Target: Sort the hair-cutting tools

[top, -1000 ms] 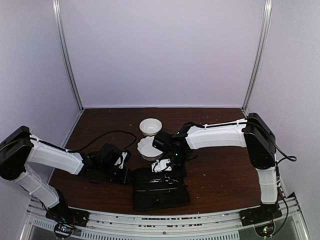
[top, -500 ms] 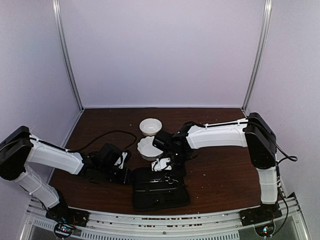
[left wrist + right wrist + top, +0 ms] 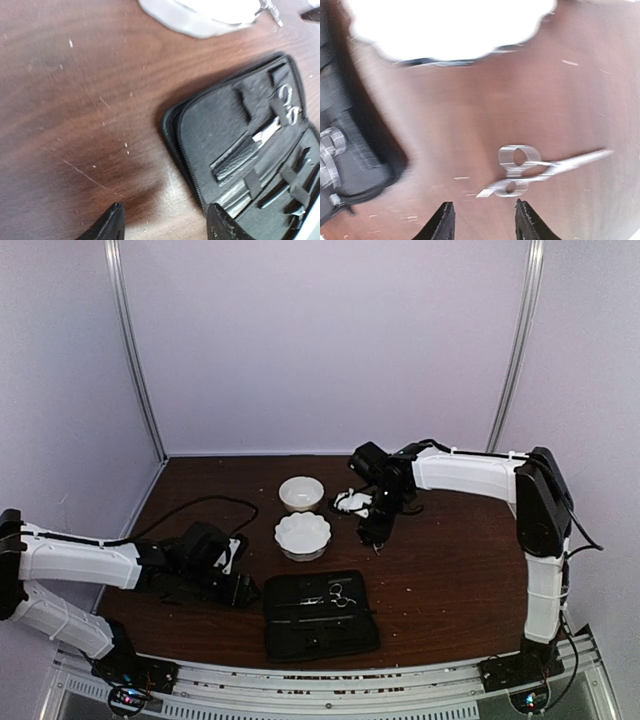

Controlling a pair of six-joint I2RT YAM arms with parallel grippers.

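One pair of small silver scissors (image 3: pixel 540 170) shows blurred over the brown table, just past my right gripper (image 3: pixel 485 220), which is open and holds nothing. In the top view that gripper (image 3: pixel 375 537) hangs to the right of the scalloped white bowl (image 3: pixel 302 535). A second pair of scissors (image 3: pixel 339 595) sits strapped in the open black case (image 3: pixel 320 625), its rings (image 3: pixel 287 100) showing beside slim dark tools (image 3: pixel 237 155) under the straps. My left gripper (image 3: pixel 167 225) is open and empty at the case's left edge.
A round white bowl (image 3: pixel 301 492) stands behind the scalloped one. A black cable (image 3: pixel 205 508) loops across the table's left side. The booth's grey walls and metal posts (image 3: pixel 140 370) close in the back and sides.
My right arm swung from over the case to the right of the scalloped bowl and opened; the scissors are out of its jaws. The left gripper opened and drew back slightly.
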